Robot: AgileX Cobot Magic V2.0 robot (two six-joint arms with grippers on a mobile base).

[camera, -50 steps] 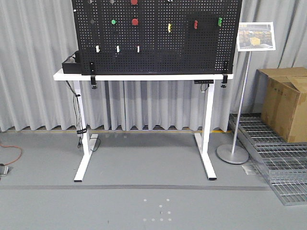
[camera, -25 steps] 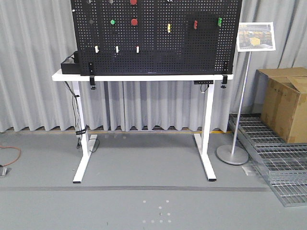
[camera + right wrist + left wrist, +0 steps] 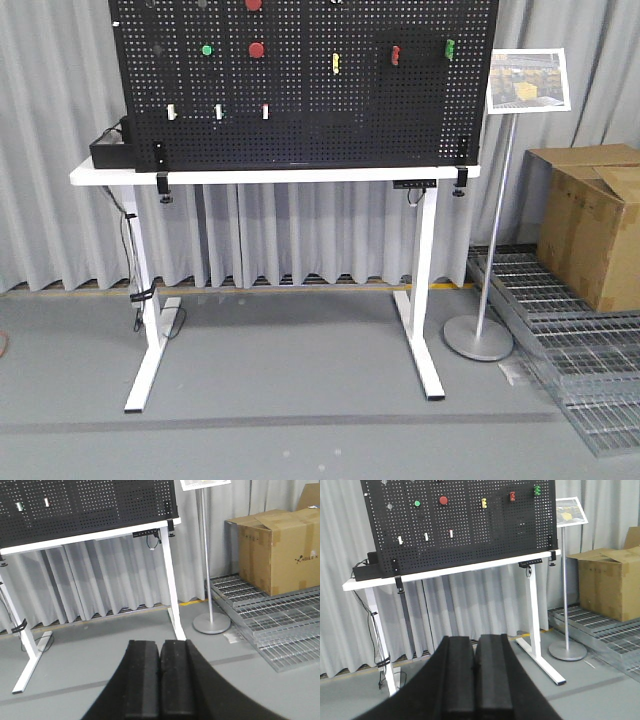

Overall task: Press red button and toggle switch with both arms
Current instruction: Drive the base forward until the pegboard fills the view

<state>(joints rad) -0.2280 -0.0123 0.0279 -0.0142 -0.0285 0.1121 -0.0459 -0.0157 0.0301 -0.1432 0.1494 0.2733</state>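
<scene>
A black pegboard (image 3: pixel 300 110) stands upright on a white table (image 3: pixel 270 174). A round red button (image 3: pixel 257 49) sits on it at upper middle, beside a green button (image 3: pixel 207 50); it also shows in the left wrist view (image 3: pixel 443 500). Three small white toggle switches (image 3: pixel 218 112) sit in a row lower left, also in the left wrist view (image 3: pixel 426 537). Yellow, red and green small switches (image 3: pixel 394 54) sit to the right. My left gripper (image 3: pixel 474 639) is shut and empty, far from the board. My right gripper (image 3: pixel 160 644) is shut and empty, over the floor.
A sign on a metal stand (image 3: pixel 480 338) stands right of the table. A cardboard box (image 3: pixel 592 222) rests on metal grating (image 3: pixel 560 330) at far right. A black box (image 3: pixel 108 150) sits on the table's left end. Grey curtains hang behind. Open grey floor lies before the table.
The whole view has shifted: the table and board now appear further left, larger and slightly lower in the exterior view, as the base moved. The grippers are not in that view.
</scene>
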